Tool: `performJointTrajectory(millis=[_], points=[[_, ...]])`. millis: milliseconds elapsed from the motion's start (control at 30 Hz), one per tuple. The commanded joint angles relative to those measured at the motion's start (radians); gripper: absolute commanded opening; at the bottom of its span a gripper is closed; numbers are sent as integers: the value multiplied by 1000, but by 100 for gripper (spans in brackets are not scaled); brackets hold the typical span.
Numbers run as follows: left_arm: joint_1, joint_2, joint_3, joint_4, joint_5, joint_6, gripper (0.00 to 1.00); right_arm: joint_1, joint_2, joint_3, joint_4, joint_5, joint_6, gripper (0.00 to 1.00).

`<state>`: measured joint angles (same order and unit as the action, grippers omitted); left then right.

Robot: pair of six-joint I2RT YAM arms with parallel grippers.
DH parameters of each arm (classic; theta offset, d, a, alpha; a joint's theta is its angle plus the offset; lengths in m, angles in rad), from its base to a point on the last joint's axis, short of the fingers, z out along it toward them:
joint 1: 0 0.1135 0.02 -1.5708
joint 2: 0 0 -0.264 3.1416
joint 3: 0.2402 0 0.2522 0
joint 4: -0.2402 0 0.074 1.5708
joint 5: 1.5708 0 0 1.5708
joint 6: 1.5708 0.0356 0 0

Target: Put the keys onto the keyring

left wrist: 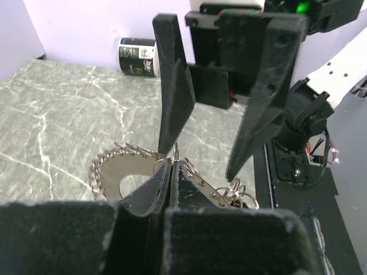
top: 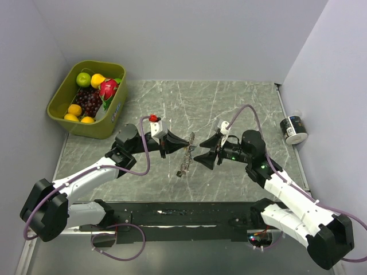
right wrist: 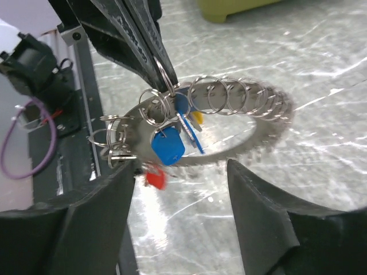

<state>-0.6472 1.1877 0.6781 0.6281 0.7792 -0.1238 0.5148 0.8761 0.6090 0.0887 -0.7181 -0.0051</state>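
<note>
A bin (top: 110,121) of fruit sat at the far left of the surface (top: 241,103). The left hand (top: 188,142) reached toward the middle, clenched on the keyring (right wrist: 252,134). Its fingertips (right wrist: 162,64) pinched one of the small loops along the rim, so the ring hung clear of the surface. Under that pinch dangled the keys (right wrist: 168,147), with blue, red and yellow heads bunched together on loops of the ring. Facing it from the right, the right hand (right wrist: 180,171) stood released, its fingers spread either side of the hanging keys and touching none of them. A can (top: 293,129) lay at the far right edge.

The step seemed to be threading, with several keys apparently on the ring. No loose key could be made out on the surface. The next move called for the left hand to hold the ring steady while the right backed off without snagging the loops, then checked for any key left.
</note>
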Motion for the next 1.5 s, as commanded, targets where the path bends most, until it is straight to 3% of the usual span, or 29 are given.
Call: performJointTrajectory(millis=[0, 100, 567, 933, 1200, 1467], points=[[1, -28, 29, 15, -18, 42, 1, 7, -57, -29, 71, 74, 4, 81], [1, -25, 34, -8, -24, 55, 1, 5, -75, -40, 94, 85, 29, 88], [-31, 114, 109, 50, -84, 43, 1, 5, -140, -63, 108, 109, 34, 100], [-146, 437, 325, 219, -112, -28, 1, 4, -272, -89, 57, 253, 24, 100], [-175, 630, 353, 616, -127, -266, 1, 4, -377, -112, 16, 358, 13, 100], [-175, 779, 255, 722, -147, -326, 1, 2, -327, -106, 20, 335, 13, 100]])
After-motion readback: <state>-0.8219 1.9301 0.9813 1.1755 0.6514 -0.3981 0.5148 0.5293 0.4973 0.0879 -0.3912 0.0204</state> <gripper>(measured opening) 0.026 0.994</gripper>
